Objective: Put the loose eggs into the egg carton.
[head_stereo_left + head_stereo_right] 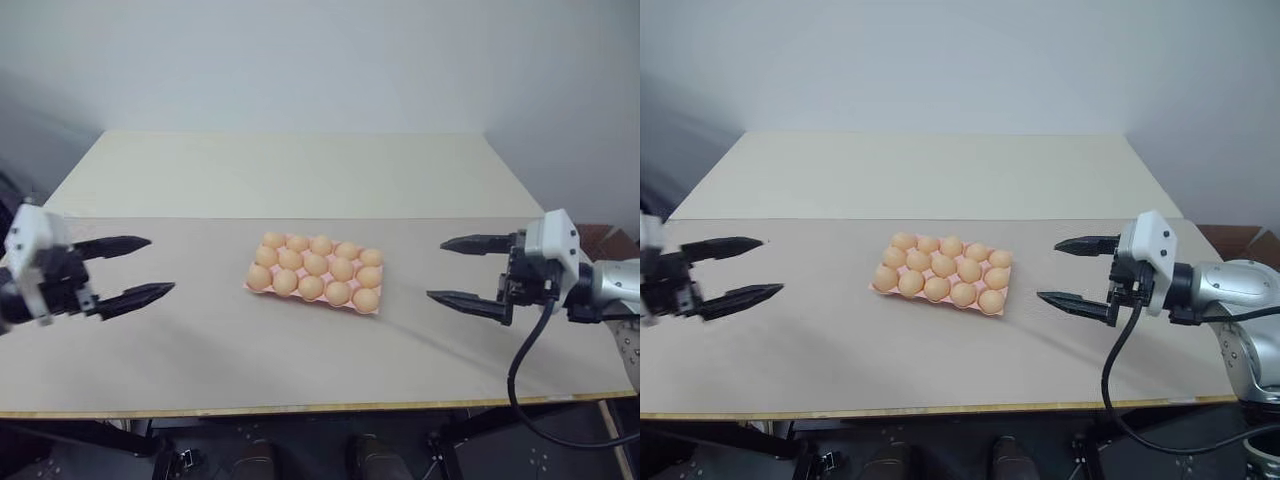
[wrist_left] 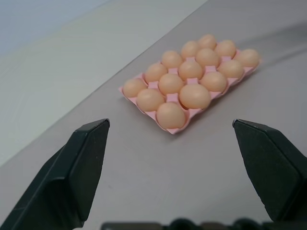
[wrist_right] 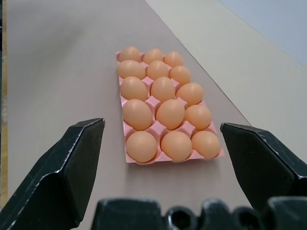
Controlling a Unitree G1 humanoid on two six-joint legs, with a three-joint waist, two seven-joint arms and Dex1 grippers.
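Note:
The pink egg carton point(image 1: 252, 287) lies in the middle of the table, every cup holding a light orange-tan egg point(image 1: 315, 264). No egg lies loose on the table in view. My left gripper point(image 1: 138, 268) hovers open and empty well to the left of the carton, fingers pointing toward it. At the right, my right gripper point(image 1: 458, 270) is likewise open and empty, a hand's width from the carton's right end. The left wrist view looks at the carton point(image 2: 165, 128) between wide black fingers point(image 2: 81, 163). From the right wrist, the carton point(image 3: 125, 152) appears lengthwise with its eggs point(image 3: 163, 88).
The table point(image 1: 200, 350) has a grey-beige front half and a paler back half, with a wooden front edge. A black cable point(image 1: 520, 385) hangs from my right wrist over the table's front right corner. A white wall stands behind the table.

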